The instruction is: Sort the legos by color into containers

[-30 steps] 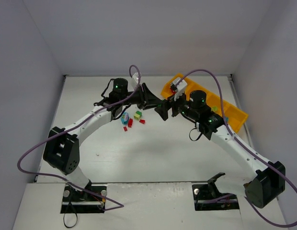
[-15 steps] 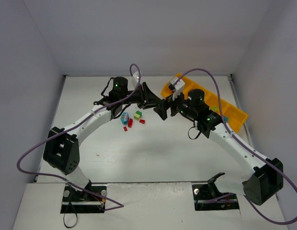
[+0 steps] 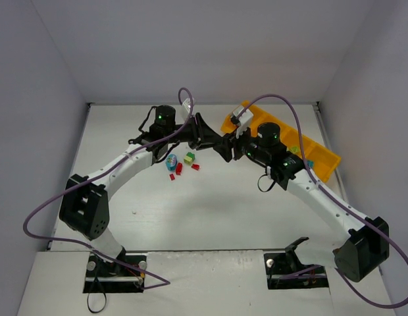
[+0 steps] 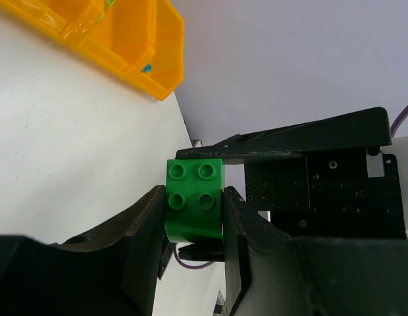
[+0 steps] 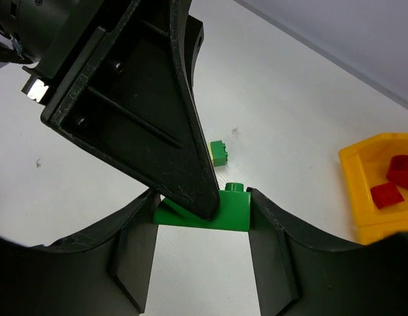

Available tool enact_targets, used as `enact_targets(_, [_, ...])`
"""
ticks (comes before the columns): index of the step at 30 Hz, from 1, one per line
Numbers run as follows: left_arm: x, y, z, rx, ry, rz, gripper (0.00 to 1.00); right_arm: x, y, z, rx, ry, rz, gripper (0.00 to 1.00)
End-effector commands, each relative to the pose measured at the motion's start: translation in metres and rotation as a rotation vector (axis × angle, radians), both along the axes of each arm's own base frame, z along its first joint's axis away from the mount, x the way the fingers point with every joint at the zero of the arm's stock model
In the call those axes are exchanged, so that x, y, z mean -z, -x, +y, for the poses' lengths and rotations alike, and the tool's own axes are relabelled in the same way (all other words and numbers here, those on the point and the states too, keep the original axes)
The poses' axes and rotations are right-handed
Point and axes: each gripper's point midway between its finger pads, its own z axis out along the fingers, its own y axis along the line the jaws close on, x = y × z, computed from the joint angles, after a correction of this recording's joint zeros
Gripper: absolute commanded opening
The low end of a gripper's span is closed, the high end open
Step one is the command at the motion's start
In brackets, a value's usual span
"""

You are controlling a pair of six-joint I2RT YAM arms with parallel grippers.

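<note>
A dark green lego [image 4: 194, 191] is pinched between the fingers of my left gripper [image 4: 195, 201], held in the air over the table. My right gripper [image 5: 203, 197] meets it head-on, and its fingers [image 4: 289, 141] press the same lego [image 5: 235, 210] from the front and back. In the top view the two grippers touch at the table's middle back, left gripper [image 3: 216, 139] and right gripper [image 3: 224, 146], and hide the lego. The orange-yellow tray [image 3: 326, 161] lies at the back right, with red legos [image 5: 388, 192] in one compartment.
Loose legos lie on the table below the left gripper: a teal one [image 3: 171, 161], a green and pale yellow one [image 3: 189, 158] and small red ones [image 3: 179, 168]. Grey walls enclose the table. Purple cables arc over both arms.
My right gripper has closed, and its jaws now stand around the green lego. The left arm has barely moved.
</note>
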Motion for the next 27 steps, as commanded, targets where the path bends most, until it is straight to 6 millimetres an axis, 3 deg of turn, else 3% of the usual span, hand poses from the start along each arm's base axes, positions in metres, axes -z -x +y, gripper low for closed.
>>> enact_targets(1, [-0.057, 0.008, 0.004, 0.016, 0.079, -0.153, 0.05, -0.03, -0.005, 0.003, 0.008, -0.05, -0.098, 0.09])
enact_targets(4, [-0.057, 0.007, 0.006, 0.005, 0.067, -0.163, 0.15, -0.021, -0.007, -0.003, 0.036, -0.026, -0.091, 0.0])
enact_targets(7, [-0.055, 0.005, 0.009, -0.007, 0.051, -0.169, 0.33, -0.011, -0.007, -0.008, 0.053, -0.011, -0.077, 0.0])
enact_targets(8, [-0.055, 0.003, 0.01, -0.015, 0.044, -0.18, 0.45, -0.009, -0.007, -0.009, 0.057, -0.01, -0.073, 0.0])
enact_targets(11, [-0.054, -0.003, 0.018, -0.052, 0.022, -0.189, 0.65, 0.001, -0.009, -0.014, 0.08, 0.007, -0.056, 0.0])
enact_targets(16, [-0.058, -0.02, 0.042, -0.136, 0.018, -0.205, 0.71, 0.024, -0.015, -0.024, 0.129, 0.056, -0.016, 0.0])
enact_targets(21, [-0.052, -0.032, 0.071, -0.217, -0.013, -0.218, 0.71, 0.042, -0.045, -0.056, 0.306, 0.092, 0.027, 0.0])
enact_targets(24, [-0.031, -0.032, 0.092, -0.269, -0.112, -0.228, 0.71, 0.051, -0.076, -0.09, 0.462, 0.104, 0.064, 0.0])
enact_targets(25, [-0.017, -0.029, 0.102, -0.291, -0.192, -0.224, 0.72, 0.062, -0.089, -0.106, 0.525, 0.113, 0.099, 0.0])
enact_targets(27, [0.003, -0.023, 0.112, -0.304, -0.27, -0.217, 0.72, 0.058, -0.107, -0.12, 0.605, 0.099, 0.108, 0.0])
